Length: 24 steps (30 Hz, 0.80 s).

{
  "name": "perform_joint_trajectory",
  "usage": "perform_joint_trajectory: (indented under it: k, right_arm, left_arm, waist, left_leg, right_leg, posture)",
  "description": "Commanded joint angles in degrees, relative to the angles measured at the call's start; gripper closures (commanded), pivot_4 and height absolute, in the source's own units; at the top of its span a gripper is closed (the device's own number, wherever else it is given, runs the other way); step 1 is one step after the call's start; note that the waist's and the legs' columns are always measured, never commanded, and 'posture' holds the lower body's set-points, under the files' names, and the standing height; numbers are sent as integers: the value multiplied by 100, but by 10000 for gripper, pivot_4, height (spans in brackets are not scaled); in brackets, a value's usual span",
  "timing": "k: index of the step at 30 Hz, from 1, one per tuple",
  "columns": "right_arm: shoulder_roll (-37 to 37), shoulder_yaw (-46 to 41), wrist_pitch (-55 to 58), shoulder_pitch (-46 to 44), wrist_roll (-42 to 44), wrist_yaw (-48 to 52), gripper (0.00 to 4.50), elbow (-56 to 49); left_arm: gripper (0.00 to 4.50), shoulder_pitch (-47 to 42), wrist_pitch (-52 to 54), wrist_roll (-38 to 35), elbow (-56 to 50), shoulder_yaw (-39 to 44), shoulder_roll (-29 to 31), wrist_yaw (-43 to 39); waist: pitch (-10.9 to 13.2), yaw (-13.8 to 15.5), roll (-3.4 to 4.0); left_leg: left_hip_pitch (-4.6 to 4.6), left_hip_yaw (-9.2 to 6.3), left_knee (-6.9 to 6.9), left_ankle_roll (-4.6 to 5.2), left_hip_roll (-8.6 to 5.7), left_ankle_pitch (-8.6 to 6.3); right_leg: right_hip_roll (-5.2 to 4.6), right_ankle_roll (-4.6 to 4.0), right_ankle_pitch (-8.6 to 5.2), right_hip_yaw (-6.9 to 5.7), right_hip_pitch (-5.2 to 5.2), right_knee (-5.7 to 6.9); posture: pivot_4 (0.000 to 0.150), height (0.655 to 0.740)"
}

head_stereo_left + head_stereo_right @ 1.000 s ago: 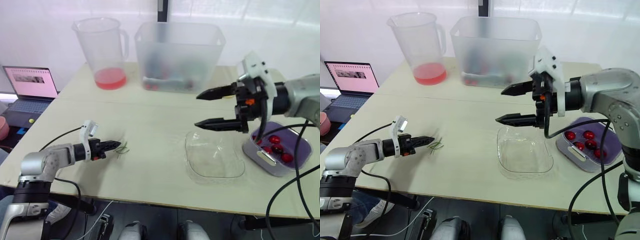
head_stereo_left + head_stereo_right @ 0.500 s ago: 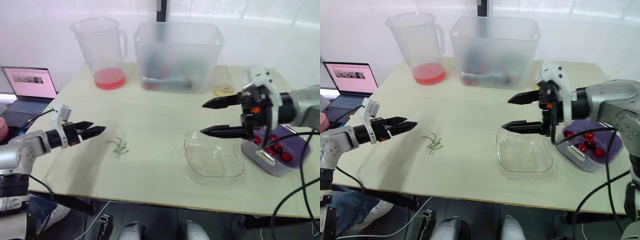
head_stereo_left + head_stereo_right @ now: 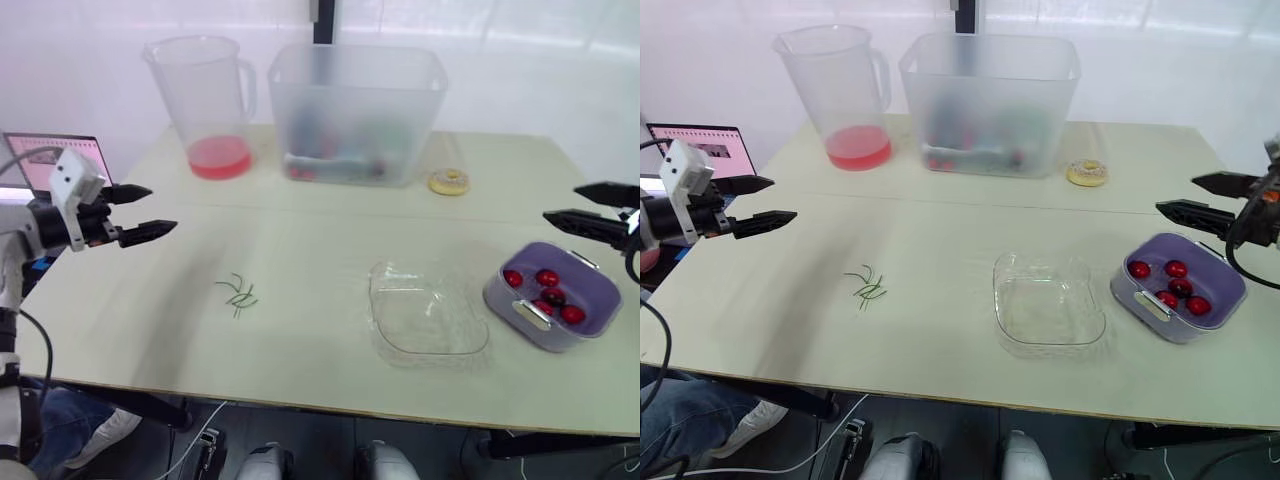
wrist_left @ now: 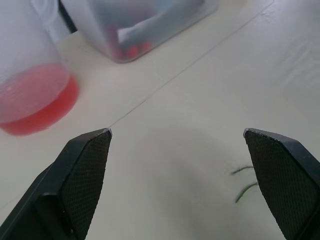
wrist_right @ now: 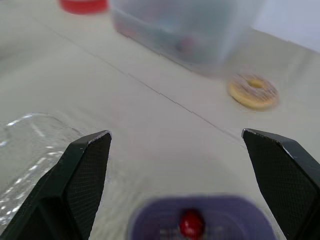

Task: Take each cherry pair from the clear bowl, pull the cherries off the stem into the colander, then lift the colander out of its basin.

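Five cherries [image 3: 547, 277] sit in the purple colander [image 3: 497, 297], at 3 o'clock of the clear bowl [image 3: 430, 325] on the worktop [image 3: 320, 240]. Green stems [image 3: 238, 295] lie at the bowl's 9 o'clock. My left end effector [image 3: 162, 208] hangs wide apart at the worktop's 9 o'clock edge. My right end effector [image 3: 561, 201] is spread wide near the colander's 12 o'clock side.

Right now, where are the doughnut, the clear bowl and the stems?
doughnut [image 3: 1077, 175]: right eye view, on its ring.
clear bowl [image 3: 1048, 310]: right eye view, bare bottom.
stems [image 3: 868, 290]: right eye view, middle of tangle.
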Motion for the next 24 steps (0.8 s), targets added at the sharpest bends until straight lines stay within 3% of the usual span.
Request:
perform_joint_trajectory:
  k: [1,3,6,8,13,24]
  right_arm:
    - [248,-776,141,639,-20,-115,0,-39]
    - [406,-1049,87,1136,-58,-16,0,-77]
    - [552,-1337,-119,1810,-179,113,0,-148]
    - [610,-1514,-198,2083,-187,154,0,-169]
    - [644,-1781,-333,2481,-199,249,0,-204]
    - [349,-1537,-426,2799,-220,658,0,-827]
  left_arm:
    - [545,110,265,-183,-716,-12,-129,-1]
    - [545,298,444,-240,-1083,0,-225,29]
    - [545,571,719,-338,-1533,33,-334,137]
    - [545,797,866,-374,-1812,45,-377,189]
    - [545,1256,1044,-483,-2182,152,-465,302]
    - [545,1665,1349,-847,-2710,267,-516,358]
  waist:
    - [0,6,-2]
    - [-6,54,-20]
    - [-6,170,-29]
    - [-12,102,-33]
    - [-11,-180,-34]
    - [-10,-118,-36]
  left_leg:
    - [-1,-2,-1,0,1,0]
    - [4,13,1,-2,9,1]
    - [36,350,-26,-2,98,-7]
    - [120,491,-86,-5,98,-8]
    - [182,424,-108,-7,105,-7]
    - [188,350,-106,-8,109,-9]
  right_leg:
    - [3,0,0,0,0,-1]
    - [8,0,0,6,-11,-2]
    - [44,-36,6,205,-183,76]
    - [70,-51,2,325,-200,97]
    - [101,-14,17,308,-115,83]
    - [102,-13,18,256,-51,36]
  posture:
    - [1500,7131]
    - [1500,7107]
    - [1500,7078]
    - [1500,7078]
    - [1500,7078]
    - [1500,7078]
